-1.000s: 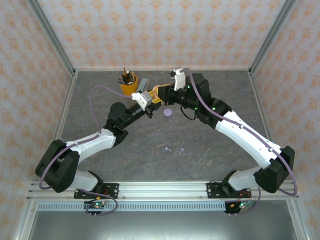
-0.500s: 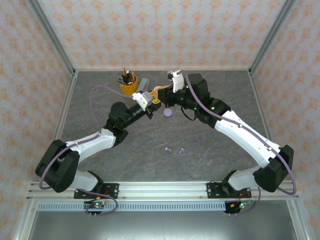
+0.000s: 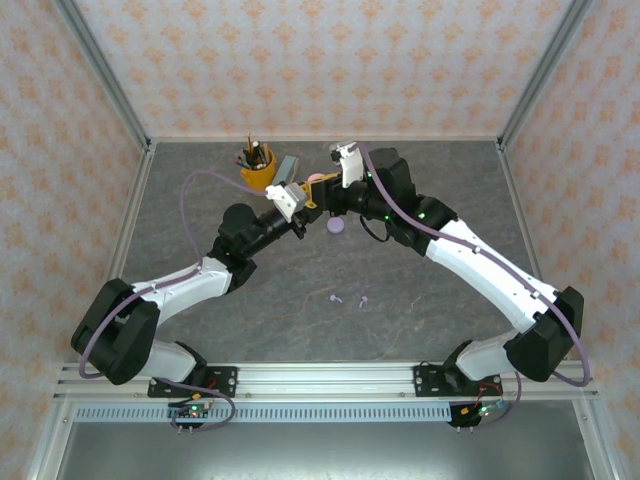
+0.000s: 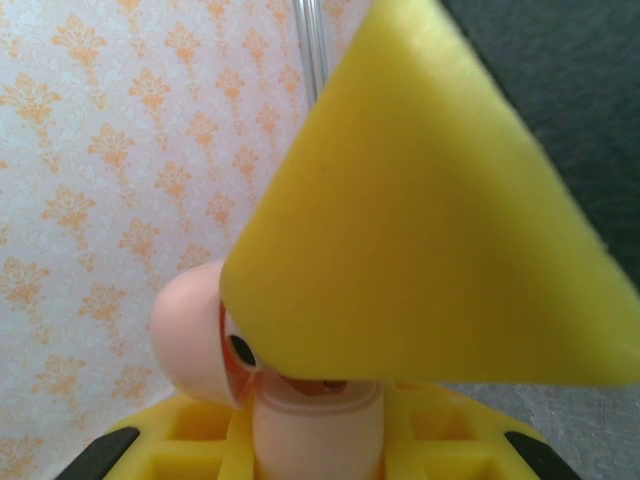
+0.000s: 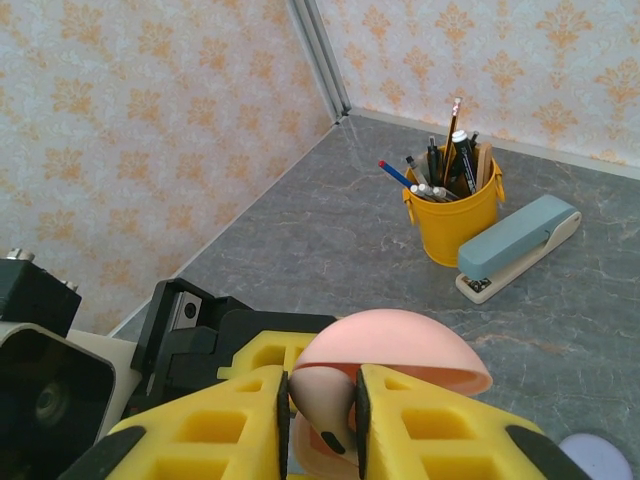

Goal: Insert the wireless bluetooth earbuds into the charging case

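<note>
above the table (image 3: 450,180), left gripper (image 4: 315,440) clamps the charging case (image 5: 390,345), lid up; right gripper (image 5: 322,400): can't tell.

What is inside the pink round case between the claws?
The pink round plastic case is hinged open, showing a pale inner face. Yellow fingers of the right claw cover the rest, so its contents cannot be confirmed.

A robotics lab cell: aluminium posts (image 3: 105,75), wallpapered panels (image 3: 320,60), grey table (image 3: 300,330).
</note>
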